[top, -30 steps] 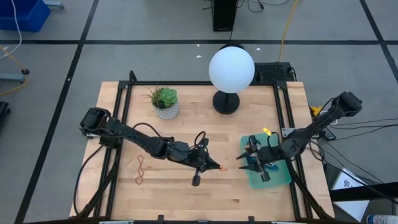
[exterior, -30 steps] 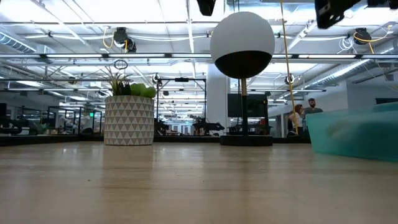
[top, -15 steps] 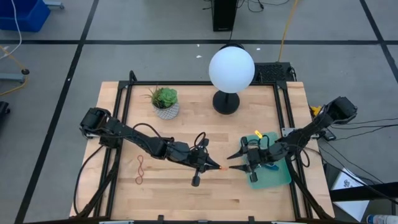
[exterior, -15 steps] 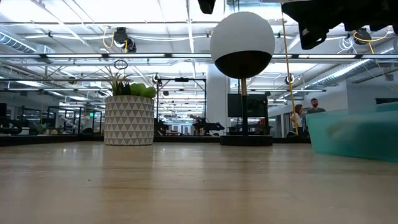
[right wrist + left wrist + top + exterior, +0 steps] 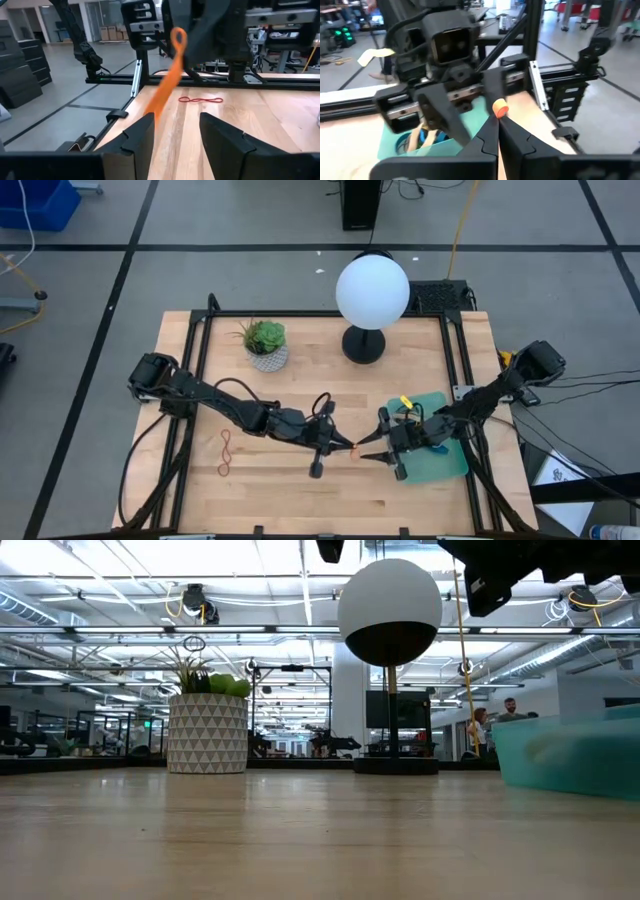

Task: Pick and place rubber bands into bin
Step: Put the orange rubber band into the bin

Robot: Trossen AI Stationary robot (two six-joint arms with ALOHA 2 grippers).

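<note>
My left gripper (image 5: 351, 448) is shut on an orange rubber band (image 5: 500, 107) above the table's middle. My right gripper (image 5: 366, 448) faces it from the table's right, open, with its fingers (image 5: 142, 132) on either side of the band's hanging part (image 5: 167, 85). A red rubber band (image 5: 226, 452) lies flat on the wood at the left and also shows in the right wrist view (image 5: 200, 100). The teal bin (image 5: 447, 463) rests flat at the right, under the right arm, with several bands inside (image 5: 422, 137). My left gripper pinches the orange band between its two fingertips, and a small loop end (image 5: 501, 108) sticks out just past them. The fingers lie about level and point toward the table's right. The band is clear of the table and trails down from the tips (image 5: 170, 75). My right gripper: the band's lower part passes close to one finger (image 5: 146, 125); I cannot tell whether they touch.
A white patterned plant pot (image 5: 266, 348) stands at the far left of the table. A lamp with a white globe (image 5: 372, 290) stands at the far middle. Black frame rails (image 5: 198, 360) run along the table's sides. Bare wood lies near the front edge (image 5: 330, 505).
My right gripper has moved from above the bin toward the table's left and slightly down, up to the left gripper's tips. The left gripper has kept still with the orange band.
</note>
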